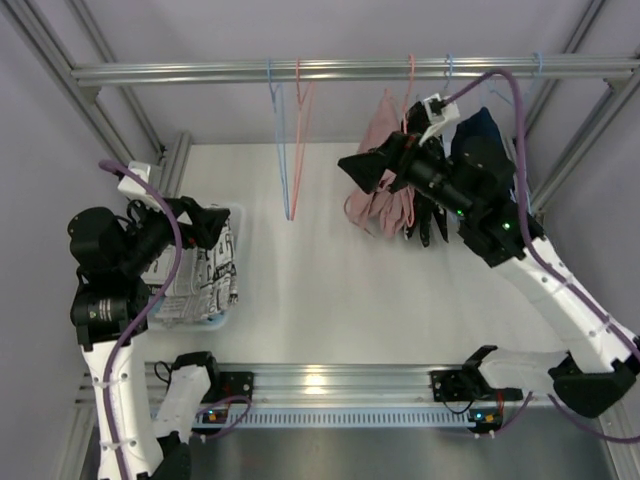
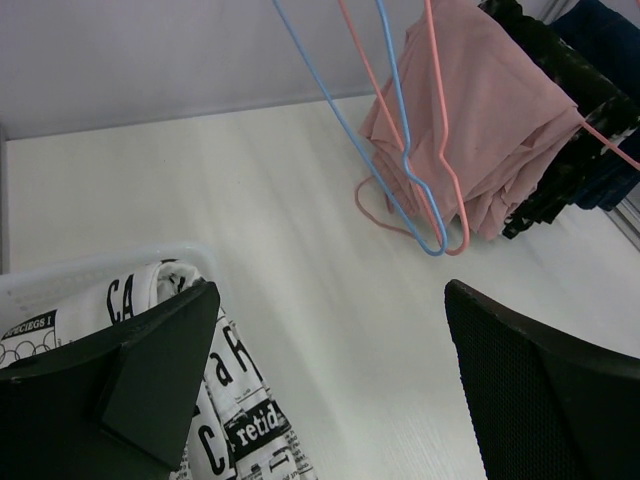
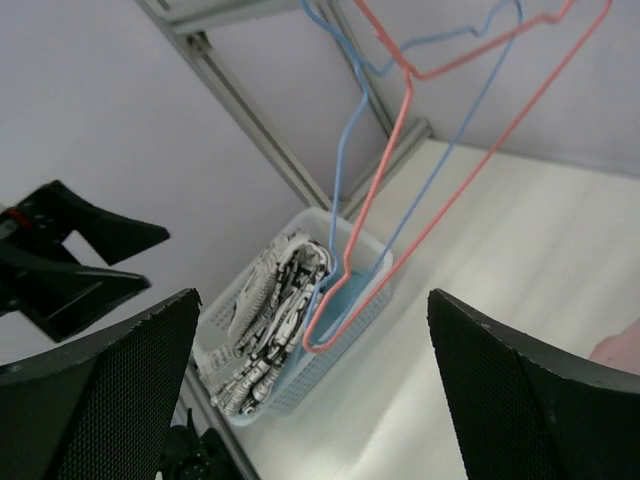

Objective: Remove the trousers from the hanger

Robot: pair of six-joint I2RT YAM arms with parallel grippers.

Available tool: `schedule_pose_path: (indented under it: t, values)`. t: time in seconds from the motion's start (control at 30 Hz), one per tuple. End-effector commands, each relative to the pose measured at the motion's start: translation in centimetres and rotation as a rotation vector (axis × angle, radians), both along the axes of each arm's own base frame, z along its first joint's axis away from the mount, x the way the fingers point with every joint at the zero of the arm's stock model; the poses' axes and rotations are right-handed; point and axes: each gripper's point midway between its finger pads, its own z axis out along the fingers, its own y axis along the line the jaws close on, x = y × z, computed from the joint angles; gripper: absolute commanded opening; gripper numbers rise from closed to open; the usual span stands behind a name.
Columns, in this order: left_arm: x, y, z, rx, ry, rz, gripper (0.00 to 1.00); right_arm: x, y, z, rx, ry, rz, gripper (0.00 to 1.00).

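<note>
Top external: white table (image 1: pixel 320 290), grey walls (image 1: pixel 180 25), aluminium rail (image 1: pixel 200 72); left gripper (image 2: pixel 332 288), right gripper (image 3: pixel 313 295) wide, empty.

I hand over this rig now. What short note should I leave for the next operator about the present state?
Left end effector: open, over the basket.
Right end effector: open, beside the pink trousers.
Done: newsprint trousers lie in the basket; two hangers hang bare.
Left to do: pink trousers hang on a hanger; take them off.
</note>
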Motion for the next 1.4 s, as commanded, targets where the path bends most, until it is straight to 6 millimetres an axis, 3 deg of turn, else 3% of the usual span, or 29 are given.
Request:
schedule_pose_path:
  t: [0.0, 0.1, 0.23, 0.33, 0.67, 0.83, 0.93, 0.97, 1.03, 1.23, 1.33, 1.37]
  values:
    - [0.0, -0.7, 1.0, -0.003, -0.061, -0.05, 0.99, -2.6, -2.6, 4.6, 0.021, -0.217, -0.009, 0.95]
    - [0.2, -0.7, 1.0, -0.007, -0.061, -0.052, 0.99, -2.8, -5.2, 3.9, 0.008, -0.19, -0.081, 0.98]
    - [0.4, -0.8, 1.2, -0.011, -0.062, -0.054, 0.99, -1.3, -8.4, 2.1, -0.021, -0.144, -0.167, 0.99]
    - [0.5, -0.7, 1.1, -0.012, -0.059, -0.053, 0.99, 0.0, -9.4, 0.8, -0.058, -0.105, -0.204, 0.98]
    - [0.8, -0.2, 1.1, 0.001, -0.062, -0.026, 0.99, 5.8, -9.3, -2.9, -0.117, 0.022, -0.261, 0.92]
    - [0.9, -0.1, 0.9, 0.008, -0.06, -0.019, 0.99, 7.3, -8.7, -4.7, -0.124, 0.067, -0.254, 0.89]
    - [1.2, 0.0, 0.4, 0.011, -0.049, -0.02, 0.99, 7.6, -7.5, -4.8, -0.067, 0.058, -0.196, 0.81]
    - [1.3, 0.0, 0.4, 0.013, -0.05, -0.018, 0.99, 7.4, -6.9, -3.6, -0.022, 0.012, -0.151, 0.77]
    - [1.4, 0.0, 0.2, 0.012, -0.047, -0.02, 0.99, 7.1, -6.5, -3.4, 0.039, 0.022, -0.115, 0.72]
    - [1.3, 0.0, 0.0, 0.015, -0.048, -0.02, 0.99, 5.9, -6.4, -1.9, 0.136, 0.027, -0.068, 0.36]
    - [1.2, -0.1, 0.2, 0.01, -0.056, -0.026, 0.99, 5.1, -6.6, -1.4, 0.182, 0.029, -0.044, 0.16]
    - [1.2, -0.2, 0.1, 0.007, -0.054, -0.027, 0.99, 5.0, -6.6, -1.2, 0.201, 0.038, -0.037, 0.05]
